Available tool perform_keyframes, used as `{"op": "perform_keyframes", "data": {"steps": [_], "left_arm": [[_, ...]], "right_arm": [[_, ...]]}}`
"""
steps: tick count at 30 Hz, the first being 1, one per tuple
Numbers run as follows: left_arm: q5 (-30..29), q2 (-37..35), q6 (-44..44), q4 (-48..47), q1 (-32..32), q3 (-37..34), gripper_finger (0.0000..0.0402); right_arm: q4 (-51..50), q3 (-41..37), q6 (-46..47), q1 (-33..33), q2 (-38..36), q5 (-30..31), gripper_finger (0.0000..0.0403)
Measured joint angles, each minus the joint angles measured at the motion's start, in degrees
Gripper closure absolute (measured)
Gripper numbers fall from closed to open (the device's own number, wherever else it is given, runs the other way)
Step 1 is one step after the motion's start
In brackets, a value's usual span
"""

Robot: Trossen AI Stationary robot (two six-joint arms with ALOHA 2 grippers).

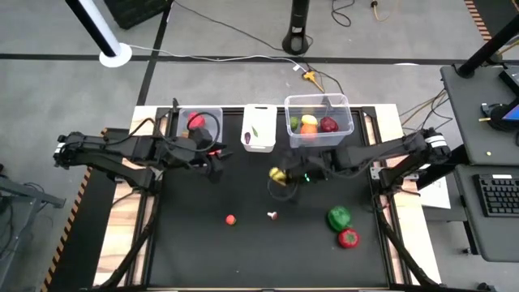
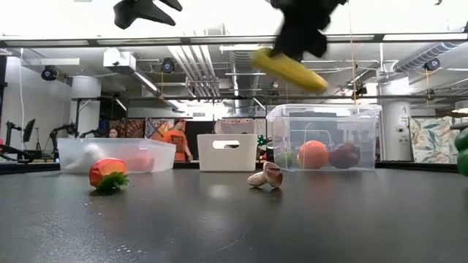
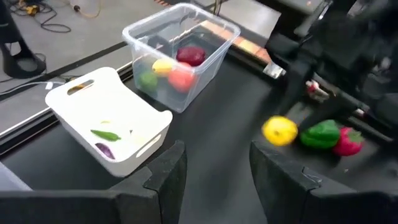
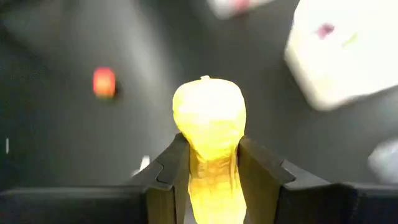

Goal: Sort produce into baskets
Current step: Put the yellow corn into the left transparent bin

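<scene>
My right gripper is shut on a yellow corn cob high above the middle of the table, in front of the wider clear tub, which holds an orange, a dark red fruit and green and yellow pieces. My left gripper is open and empty, in the air near the smaller clear tub, which holds a red piece. The white tub between them holds a green chili and a purple piece. A small red fruit, a mushroom, a green pepper and a red pepper lie on the table. My right gripper pinches the corn cob between its two fingers, on its two sides. One end of the corn cob juts forward past the fingertips. The corn cob is lifted clear of the table and sits tilted below the gripper.
The three tubs stand in a row along the table's far edge. The loose pieces lie in the near half, the two peppers toward the right. The black table top is bare at the near left. People show in the room behind.
</scene>
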Motion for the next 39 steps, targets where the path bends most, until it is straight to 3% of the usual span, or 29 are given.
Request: {"op": "perform_keyframes", "data": {"steps": [4,8,17,19,23,31,34,39], "left_arm": [[0.00,-0.64,0.73,0.14,-0.72,1.35,0.0245],[-0.16,-1.03,1.73,0.04,-1.65,2.81,0.0245],[-1.98,-2.01,4.77,0.87,-1.91,2.92,0.0244],[-1.99,-1.95,7.13,2.72,-1.91,2.91,0.0239],[-1.99,-1.95,12.01,7.46,-1.71,2.91,0.0212],[0.60,-0.96,21.43,13.81,-1.50,2.85,0.0140],[5.18,0.63,24.59,18.46,-1.24,2.82,0.0130],[5.61,3.02,25.01,20.77,0.23,2.81,0.0136]], "right_arm": [[4.70,5.45,-6.45,-3.76,-0.02,3.22,0.0297],[17.36,7.08,-10.72,-8.09,-0.02,3.11,0.0297],[48.11,5.79,-13.52,-13.31,2.36,-2.58,0.0296],[53.03,5.79,-12.23,-13.89,3.29,-6.31,0.0296],[56.16,5.83,-8.42,-13.97,4.35,-11.96,0.0296],[56.80,5.92,-6.97,-12.00,4.28,-15.32,0.0296],[58.63,5.92,-7.80,-11.37,4.67,-15.32,0.0296],[59.70,5.97,-9.29,-10.95,4.94,-15.48,0.0296]]}}
